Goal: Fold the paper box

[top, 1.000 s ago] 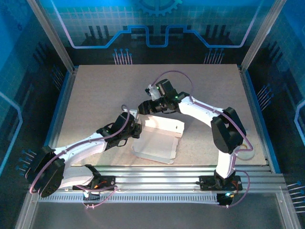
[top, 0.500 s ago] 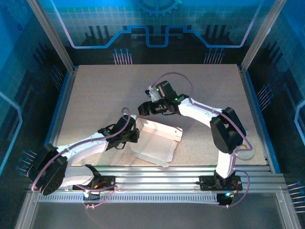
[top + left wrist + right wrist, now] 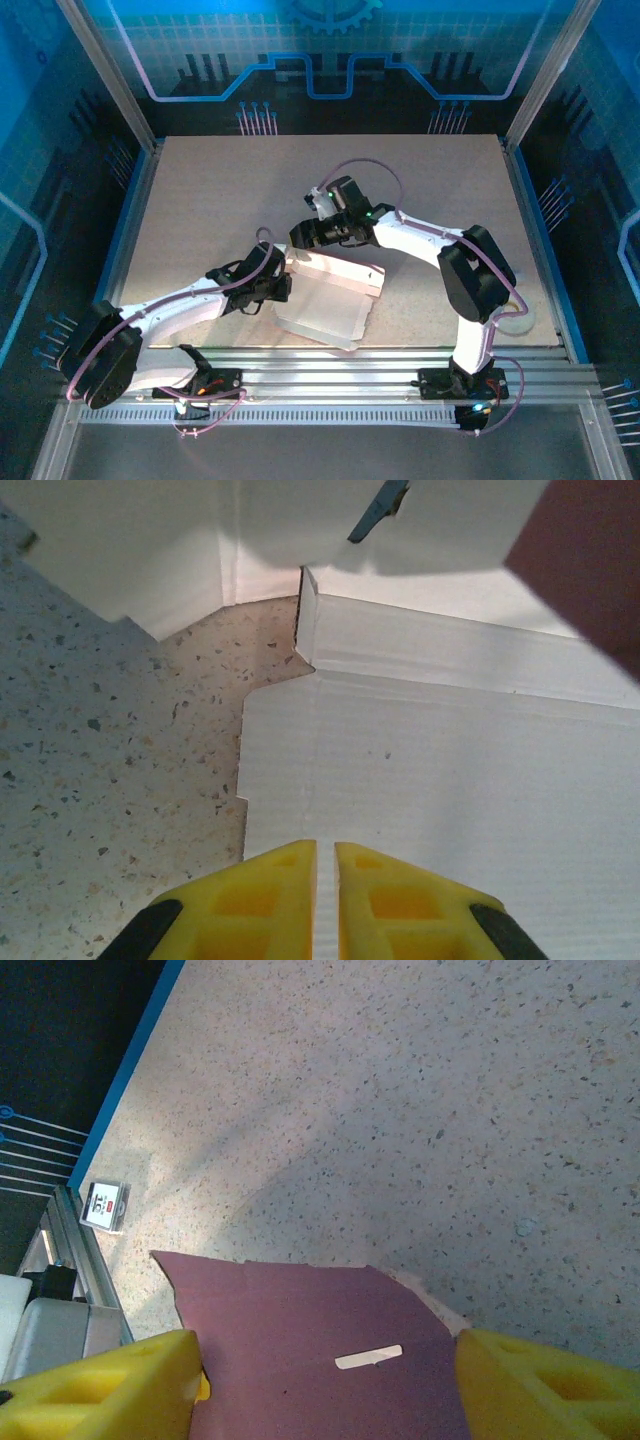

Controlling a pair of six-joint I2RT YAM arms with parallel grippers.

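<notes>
The paper box (image 3: 325,305) lies part-folded in the middle of the table, whitish face up, with its back panel (image 3: 340,270) raised. My left gripper (image 3: 283,285) is shut, its yellow fingertips (image 3: 285,880) almost touching over the sheet's left part (image 3: 450,790); nothing shows between them. My right gripper (image 3: 305,237) stands open at the back panel's left end. In the right wrist view the box's pink flap (image 3: 310,1350), with a small slot, lies between the wide-apart yellow fingers (image 3: 100,1390). A raised whitish flap (image 3: 300,520) and a pink face (image 3: 590,570) rise beyond the left fingers.
Bare speckled tabletop (image 3: 220,200) surrounds the box. Aluminium rails (image 3: 350,360) run along the near edge, blue borders (image 3: 125,235) and frame posts along the sides. A small white tag (image 3: 105,1206) sits by the table's edge.
My right gripper has come down and nearer onto the back panel. The left gripper has drawn slightly left and nearer. The sheet has turned a little with them.
</notes>
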